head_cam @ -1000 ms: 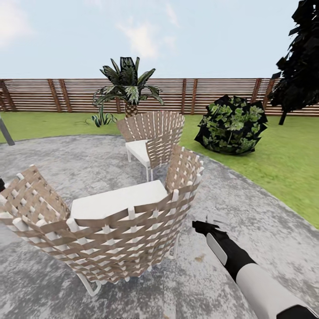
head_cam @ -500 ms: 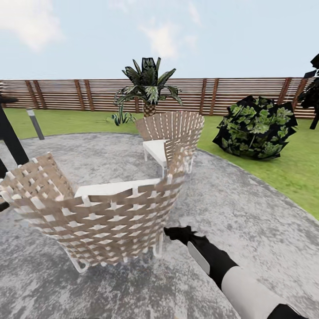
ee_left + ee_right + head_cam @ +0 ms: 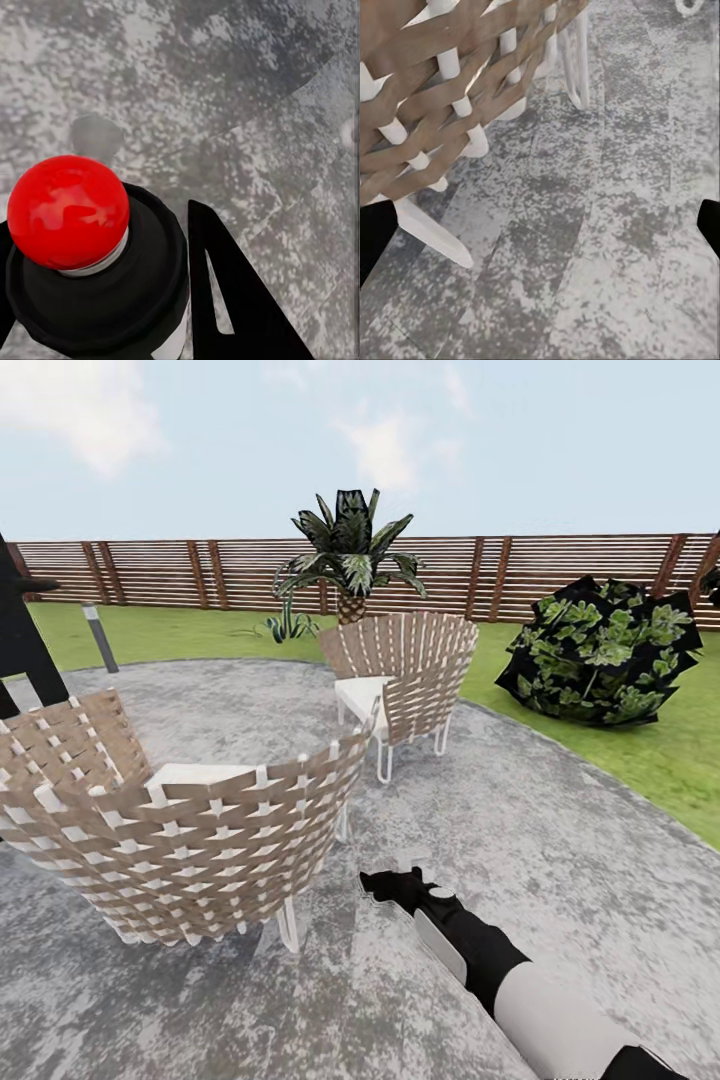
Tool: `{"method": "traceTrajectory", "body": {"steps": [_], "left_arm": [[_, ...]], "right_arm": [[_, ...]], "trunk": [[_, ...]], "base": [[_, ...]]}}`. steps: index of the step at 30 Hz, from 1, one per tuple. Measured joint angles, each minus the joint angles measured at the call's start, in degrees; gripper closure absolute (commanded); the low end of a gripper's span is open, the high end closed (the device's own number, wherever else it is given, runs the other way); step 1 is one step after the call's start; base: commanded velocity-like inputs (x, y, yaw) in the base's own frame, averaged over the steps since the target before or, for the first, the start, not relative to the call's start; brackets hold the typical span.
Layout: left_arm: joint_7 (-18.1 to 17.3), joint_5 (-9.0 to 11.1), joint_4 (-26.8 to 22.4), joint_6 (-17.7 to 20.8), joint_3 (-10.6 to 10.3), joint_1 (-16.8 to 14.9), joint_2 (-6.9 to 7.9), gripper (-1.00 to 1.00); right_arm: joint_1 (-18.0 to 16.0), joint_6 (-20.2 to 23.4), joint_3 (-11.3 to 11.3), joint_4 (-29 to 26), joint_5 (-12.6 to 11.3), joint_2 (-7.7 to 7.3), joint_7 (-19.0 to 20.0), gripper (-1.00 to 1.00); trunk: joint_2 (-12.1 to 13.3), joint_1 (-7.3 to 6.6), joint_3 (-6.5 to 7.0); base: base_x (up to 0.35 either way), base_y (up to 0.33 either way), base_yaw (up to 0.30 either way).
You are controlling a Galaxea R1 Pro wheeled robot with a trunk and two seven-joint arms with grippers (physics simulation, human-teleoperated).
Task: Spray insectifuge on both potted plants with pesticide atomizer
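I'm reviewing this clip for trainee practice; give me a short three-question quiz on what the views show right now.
1. True or false: the palm stands on the paved patio.
2. The nearer wicker chair has a cushion of which colour: A white, B green, C black?
3. Fill in: the right gripper hangs over the ____.

Key: 1 false, it stands on the lawn before the fence. 2 A. 3 patio.

no text, label, brand, number or sign can be read on anything here.
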Motion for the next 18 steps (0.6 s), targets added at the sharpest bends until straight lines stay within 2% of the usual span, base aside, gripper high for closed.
{"method": "traceTrajectory", "body": {"steps": [1,5,18], "left_arm": [[-0.03,0.00,0.00,0.00,0.00,0.00,0.00,1.00],[-0.04,0.00,0.00,0.00,0.00,0.00,-0.07,1.00],[-0.58,0.05,0.00,-0.05,0.09,0.00,-0.09,1.00]], "right_arm": [[0.00,0.05,-1.21,0.08,0.03,-0.01,-0.03,-1.00],[0.00,0.23,-2.55,0.55,-0.02,0.00,-0.26,-1.00],[0.00,0.22,-2.58,0.72,-0.04,0.02,-0.32,-1.00]], "trunk": [[0.00,0.00,0.02],[0.00,0.00,0.06],[0.00,0.00,0.06]], "base": [[0.306,-0.076,0.172],[0.310,-0.038,0.242],[0.313,0.106,0.263]]}}
